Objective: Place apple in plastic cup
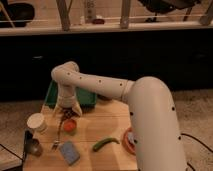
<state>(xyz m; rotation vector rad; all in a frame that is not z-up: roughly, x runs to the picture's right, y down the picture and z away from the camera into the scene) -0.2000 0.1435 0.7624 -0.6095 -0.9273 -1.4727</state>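
At the far left of the wooden surface [107, 120] stands the plastic cup [36, 122], upright with its wide rim facing up; nothing can be seen inside it. Below it, near the front edge, lie a small grey metallic object [34, 147] and a fork [56, 143].

Next to the right is the apple [69, 125], resting on the surface, apart from the cup with a strip of bare wood between them. The gripper [66, 112] hangs straight above the apple, pointing down, its tips several centimetres above the fruit's top. The fingers are spread, and do not yet have the apple. The coming move turns on this: the apple lies directly below the gripper, and the cup lies to the left of both, at about the same depth on the surface. By my judgement the grasp comes first, then a short carry to the left.

Behind the gripper sits a green tray [86, 97]; its contents are hidden by the arm. In front lies a blue sponge [69, 152], then a long green vegetable [105, 144], and further right an orange-red dish [128, 140], partly covered by the arm's white housing.
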